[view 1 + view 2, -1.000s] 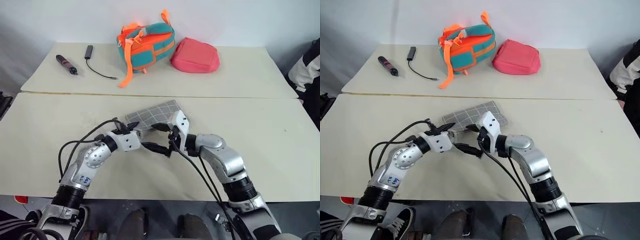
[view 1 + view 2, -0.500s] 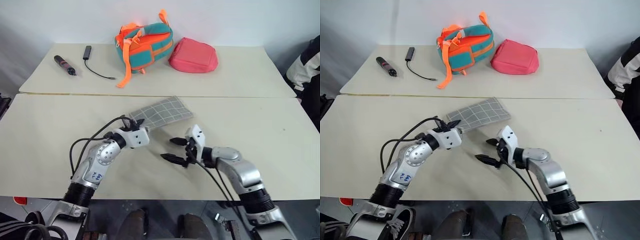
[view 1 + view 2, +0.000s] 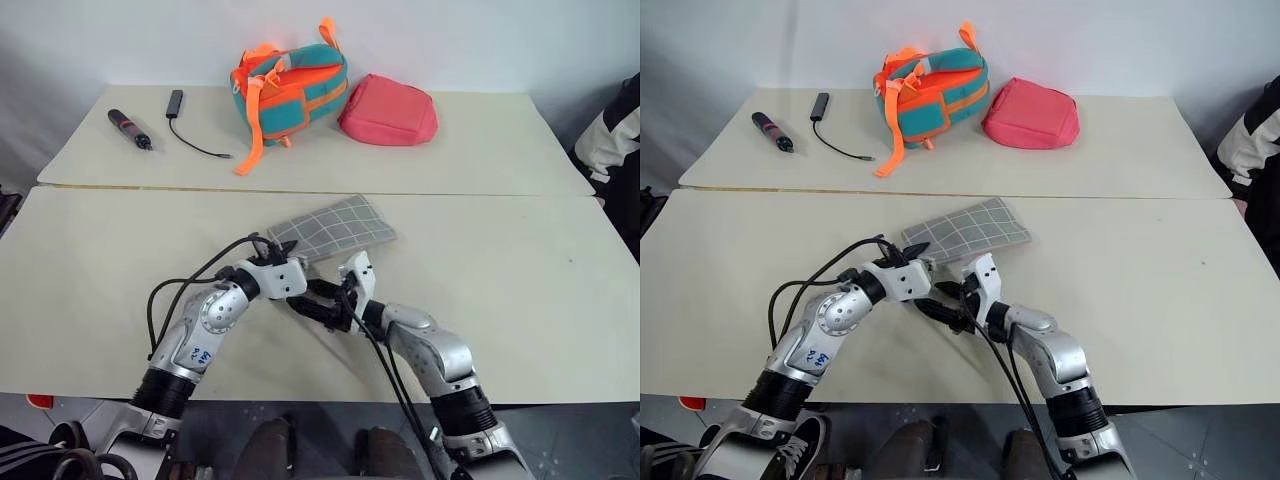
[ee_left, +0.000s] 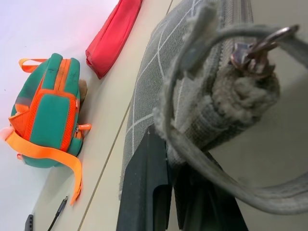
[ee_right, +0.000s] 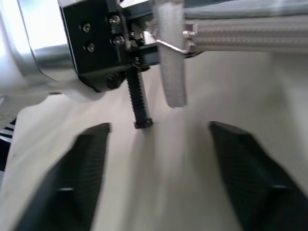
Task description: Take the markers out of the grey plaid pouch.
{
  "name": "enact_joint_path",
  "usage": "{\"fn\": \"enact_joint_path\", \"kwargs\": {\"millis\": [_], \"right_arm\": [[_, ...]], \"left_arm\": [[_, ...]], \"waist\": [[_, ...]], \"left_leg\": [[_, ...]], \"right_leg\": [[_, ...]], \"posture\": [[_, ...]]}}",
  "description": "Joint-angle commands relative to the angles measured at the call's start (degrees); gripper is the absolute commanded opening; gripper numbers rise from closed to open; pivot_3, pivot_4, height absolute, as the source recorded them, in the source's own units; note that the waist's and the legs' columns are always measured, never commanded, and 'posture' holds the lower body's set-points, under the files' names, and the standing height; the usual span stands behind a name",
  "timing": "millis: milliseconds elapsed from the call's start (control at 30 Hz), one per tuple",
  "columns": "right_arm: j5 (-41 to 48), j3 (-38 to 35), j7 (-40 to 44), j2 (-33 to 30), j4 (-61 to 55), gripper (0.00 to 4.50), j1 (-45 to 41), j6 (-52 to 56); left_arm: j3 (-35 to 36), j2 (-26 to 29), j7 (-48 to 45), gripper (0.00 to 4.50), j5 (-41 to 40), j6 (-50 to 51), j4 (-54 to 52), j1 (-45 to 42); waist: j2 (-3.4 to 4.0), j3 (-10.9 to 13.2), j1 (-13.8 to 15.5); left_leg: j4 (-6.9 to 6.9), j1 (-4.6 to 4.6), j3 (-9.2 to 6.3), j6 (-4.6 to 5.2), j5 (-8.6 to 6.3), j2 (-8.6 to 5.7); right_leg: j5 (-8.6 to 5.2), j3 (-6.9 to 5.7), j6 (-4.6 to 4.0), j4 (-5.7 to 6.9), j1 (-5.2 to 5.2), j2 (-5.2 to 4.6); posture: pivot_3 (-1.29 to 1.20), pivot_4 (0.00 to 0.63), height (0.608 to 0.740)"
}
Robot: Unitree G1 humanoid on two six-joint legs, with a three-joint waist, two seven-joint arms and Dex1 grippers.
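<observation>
A: Right gripper (image 3: 322, 302) swung back in since half a second ago; it was off at 4 o'clock of the pouch, now it sits just at the pouch's near end, next to the left one. Fingers were spread wide a second ago; head views now show them narrower but still apart, nothing between them.

B: Left?

A: Left gripper (image 3: 290, 250) barely shifted. Same pinch on the near corner of the grey plaid pouch (image 3: 335, 228), fingers pressed together on the fabric. Pouch's near end is held up off the near table (image 3: 520, 290), slanting from the grippers toward 1 o'clock.

B: Left wrist view?

A: Pouch edge (image 4: 192, 86) fills it, clamped in the black fingers (image 4: 144, 192), grey loop and round metal zip ring (image 4: 255, 50) right at the clamp. No markers visible, can't tell if the zip is open.

B: Right wrist?

A: Its own two fingers (image 5: 82, 168) apart, bare tabletop between. Ahead of them: the left gripper's body and the pouch's zipper line (image 5: 240, 33) with a strap hanging down.

B: Clutter?

A: All on the far table, well apart from the pouch: teal-and-orange bag (image 3: 292, 85) at 12 o'clock, pink-red pouch (image 3: 388, 110) just beside it, black cable (image 3: 190, 128) and dark pen-like stick (image 3: 130, 128) at 10 o'clock. Person's sleeve (image 3: 615, 130) at the right edge. Nothing lies between the grippers and the pouch.
</observation>
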Motion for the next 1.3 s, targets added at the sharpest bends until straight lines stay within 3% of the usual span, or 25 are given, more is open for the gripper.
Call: {"fn": "enact_joint_path", "kwargs": {"millis": [33, 100, 567, 733, 1067, 1300], "right_arm": [[1.83, -1.35, -0.57, 1.29, -0.27, 1.86, -1.67, -0.10], [2.32, -1.77, -0.95, 1.61, -0.12, 1.17, -1.84, 0.30], [5.20, -3.30, -1.91, 2.97, -0.41, 1.17, -1.33, 2.19], [6.47, -4.00, -2.45, 3.67, -0.34, 0.02, -1.77, 3.01], [7.69, -4.36, 0.22, -0.89, -2.38, 0.02, -0.82, 4.32], [15.16, -9.92, 4.14, -6.66, -4.82, 0.02, -0.53, 9.02]], "left_arm": [[-2.40, -0.46, -0.90, 0.00, 0.09, 0.01, -0.59, 1.71], [-2.40, -0.51, -0.95, 0.00, 0.00, 0.13, -0.71, 1.84], [-2.73, -0.13, -0.85, 0.00, 0.58, 0.13, -1.77, 2.52], [-2.70, -0.02, -0.80, 0.00, 0.61, 0.37, -1.90, 2.67], [-1.74, 1.16, -0.57, 0.00, 0.21, 0.12, -2.21, 3.43], [-0.13, 4.82, 0.07, 0.00, -0.19, -2.94, -0.27, 3.40]], "waist": [[0.00, 0.00, 0.01], [0.00, 0.00, 0.03], [0.00, 0.00, -0.05], [0.00, 0.00, -0.09], [0.00, 0.00, -0.10], [0.00, 0.00, -0.52]], "left_leg": [[0.00, 0.00, 0.00, 0.02, -0.01, 0.00], [0.00, 0.00, 0.00, 0.04, -0.03, 0.01], [0.00, 0.00, 0.06, 0.14, -0.11, 0.02], [0.00, 0.00, 0.06, 0.24, -0.18, 0.03], [-0.01, 0.00, 0.09, 0.31, -0.25, 0.02], [-0.02, 0.00, 0.12, 0.30, -0.26, 0.08]], "right_leg": [[0.00, 0.00, 0.00, 0.00, 0.00, -0.01], [0.00, 0.00, -0.01, 0.00, -0.02, -0.05], [0.01, -0.09, -0.02, -0.01, -0.04, -0.23], [0.01, -0.09, -0.02, 0.00, -0.04, -0.23], [0.02, -0.11, -0.03, -0.03, -0.05, -0.29], [0.03, -0.11, -0.05, -0.08, -0.05, -0.28]], "posture": [[0.00, 0.150, 0.740], [0.00, 0.150, 0.740], [0.00, 0.150, 0.740], [0.00, 0.150, 0.740], [0.00, 0.150, 0.740], [0.00, 0.150, 0.740]]}}
